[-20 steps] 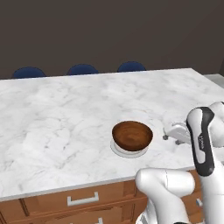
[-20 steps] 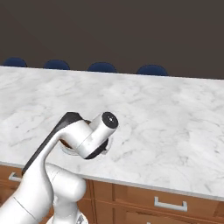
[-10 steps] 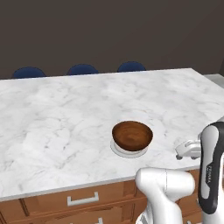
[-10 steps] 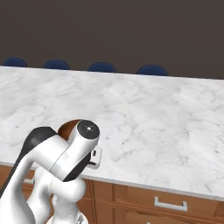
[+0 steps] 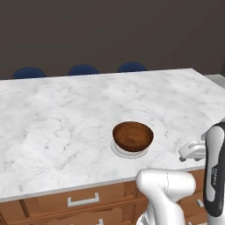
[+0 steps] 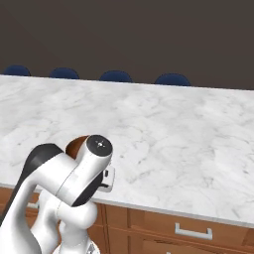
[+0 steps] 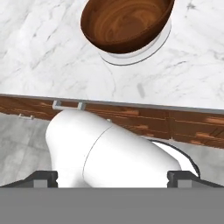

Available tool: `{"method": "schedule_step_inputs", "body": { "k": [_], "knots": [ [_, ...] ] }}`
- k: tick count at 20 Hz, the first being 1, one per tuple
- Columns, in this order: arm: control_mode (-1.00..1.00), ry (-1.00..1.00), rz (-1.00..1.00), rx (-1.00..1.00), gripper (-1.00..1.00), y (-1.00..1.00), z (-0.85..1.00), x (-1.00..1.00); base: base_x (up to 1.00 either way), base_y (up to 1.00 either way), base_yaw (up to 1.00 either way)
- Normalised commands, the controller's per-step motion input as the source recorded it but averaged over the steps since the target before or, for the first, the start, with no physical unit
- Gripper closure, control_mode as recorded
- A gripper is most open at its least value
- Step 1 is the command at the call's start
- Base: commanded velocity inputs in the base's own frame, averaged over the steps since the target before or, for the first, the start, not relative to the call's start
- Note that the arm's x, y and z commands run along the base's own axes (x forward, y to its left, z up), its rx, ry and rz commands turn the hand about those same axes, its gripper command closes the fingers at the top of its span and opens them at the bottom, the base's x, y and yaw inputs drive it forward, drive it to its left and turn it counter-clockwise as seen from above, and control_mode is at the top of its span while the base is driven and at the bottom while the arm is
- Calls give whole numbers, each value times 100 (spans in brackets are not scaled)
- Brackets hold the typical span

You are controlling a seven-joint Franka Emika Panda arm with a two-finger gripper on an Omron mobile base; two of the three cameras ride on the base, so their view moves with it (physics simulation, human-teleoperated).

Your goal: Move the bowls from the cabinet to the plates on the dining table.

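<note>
A dark brown wooden bowl (image 5: 132, 135) sits upright on a small light-grey plate (image 5: 121, 151) near the front edge of the marble dining table (image 5: 66, 114). The hand view has the same bowl (image 7: 124, 19) on its plate (image 7: 131, 57) at the top. My gripper (image 7: 113, 177) is open, its fingertips (image 7: 46, 177) wide apart with nothing between them. It is pulled back from the bowl, past the table's near edge. In the left base view the hand (image 5: 191, 151) hangs low to the right of the bowl. In the right base view the arm covers most of the bowl (image 6: 75, 145). The cabinet is in view.
Blue chairs (image 5: 82, 69) line the far side of the table. Wooden drawers with silver handles (image 5: 82, 201) run below the near edge. Open marble lies to the left, right and behind the bowl.
The arm has swung back and down from beside the bowl toward the table's near edge. The bowl has stayed on its plate. The jaws remain open.
</note>
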Motion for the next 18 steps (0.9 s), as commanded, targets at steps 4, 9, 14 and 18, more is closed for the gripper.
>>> {"method": "schedule_step_inputs", "body": {
  "k": [4, 9, 14, 18],
  "knots": [
    [100, 0, 0, 0, -100, 0, 0, 0, 0, 0, 0],
    [100, 0, 0, 0, -100, 0, 0, 0, -15, -12, -10],
    [100, 0, 0, 0, -100, 0, 0, 0, -59, -18, -3],
    [100, 0, 0, 0, -100, 0, 0, 0, -55, -12, -3]
  ]
}}
